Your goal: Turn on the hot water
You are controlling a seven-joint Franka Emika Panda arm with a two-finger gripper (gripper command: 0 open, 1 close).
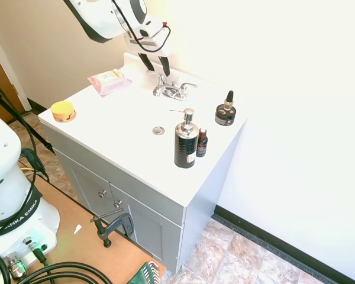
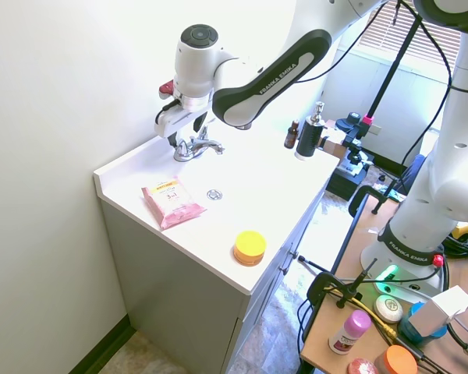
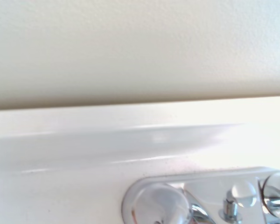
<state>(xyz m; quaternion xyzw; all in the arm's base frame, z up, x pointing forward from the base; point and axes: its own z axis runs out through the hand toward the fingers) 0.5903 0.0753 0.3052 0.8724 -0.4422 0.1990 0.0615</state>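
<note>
The chrome two-lever faucet [image 1: 173, 90] [image 2: 195, 146] stands at the back of the white vanity top [image 1: 124, 139]. No hot water is running. Its control, the slim left lever [image 1: 157, 77], rises just below my gripper [image 1: 155, 66] [image 2: 177, 129]. The gripper is open, with one dark finger on each side of the lever's tip; I cannot tell whether either touches it. The right lever [image 1: 189, 86] points away, free. The wrist view shows the faucet base [image 3: 200, 200] close up below the backsplash.
A black pump bottle [image 1: 185, 142] and a small brown bottle [image 1: 202, 142] stand near the counter's right front. A dark jar with a dropper bottle [image 1: 225, 112] sits right of the faucet. A pink wipes pack [image 1: 109, 81], a yellow tin [image 1: 63, 110] and the drain [image 1: 158, 130] are also here.
</note>
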